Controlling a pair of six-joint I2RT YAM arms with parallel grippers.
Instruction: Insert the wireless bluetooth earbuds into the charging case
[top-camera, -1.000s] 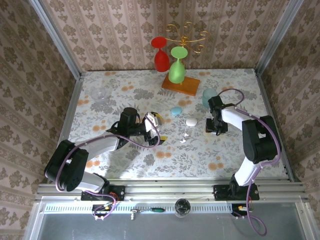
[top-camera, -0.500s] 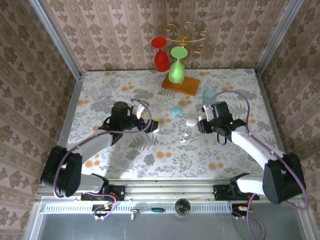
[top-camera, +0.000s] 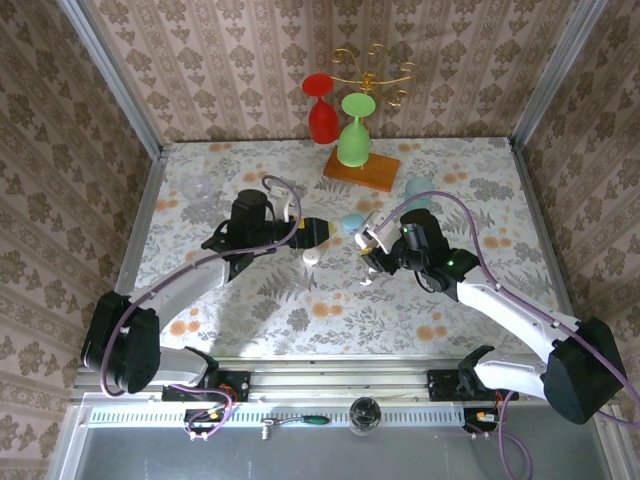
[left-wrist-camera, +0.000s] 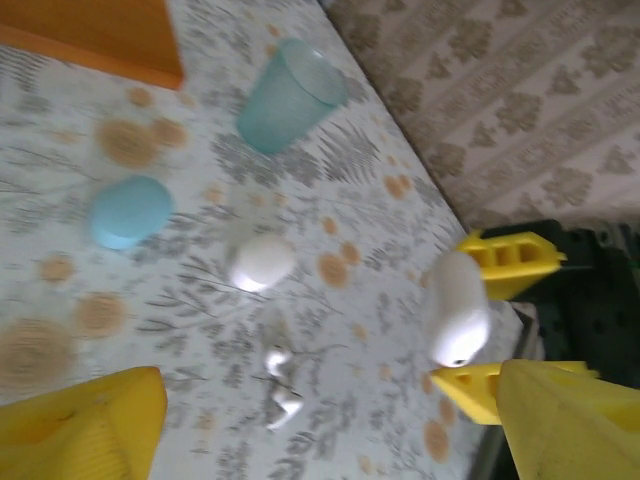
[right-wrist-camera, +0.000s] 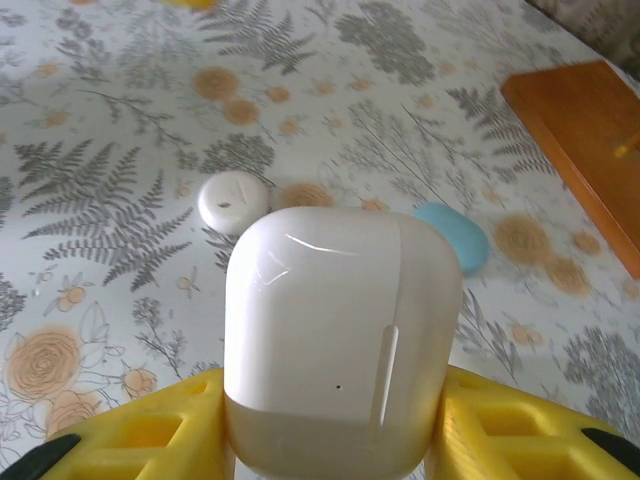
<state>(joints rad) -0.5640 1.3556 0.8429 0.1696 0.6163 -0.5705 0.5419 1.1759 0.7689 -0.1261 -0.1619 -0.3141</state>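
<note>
**Top external.** Landmark: a pebble-shaped glossy plastic light blue case (top-camera: 350, 222) on the floral table.
- The left gripper (top-camera: 318, 232) sits just left of the blue case, with its yellow fingers pointing right.
- The right gripper (top-camera: 372, 243) is just right of the blue case and slightly toward the arm bases. It is closed on a smooth rounded white plastic charging case (top-camera: 366, 237).
- Two tiny glossy white plastic earbuds (top-camera: 368, 277) lie on the table, further toward the bases than the blue case and on the right gripper's side.
- A small flat round white disc (top-camera: 312, 258) lies left of the blue case, also toward the bases.

**Left wrist.**
- The fingers are spread wide with nothing between them.
- The earbuds lie straight ahead, low in the gap and on the near side of the blue case.
- A rounded white pebble (left-wrist-camera: 262, 262) rests between the blue case and the earbuds.
- The charging case hangs well right of the blue case and is off the table, as far as I can judge.
- The earbud stems are too blurred to give an axis.

**Right wrist.**
- The charging case is clamped by its sides between the yellow fingers.
- No open cavity is visible on it.
- The blue case shows beyond it, with the white disc to the left of the blue case.

**Judgement.** The right gripper is nearer the earbuds but occupied. The free left gripper faces them, so the pick probably falls to it, reaching forward and down. The charging case looks to need opening first.
</note>
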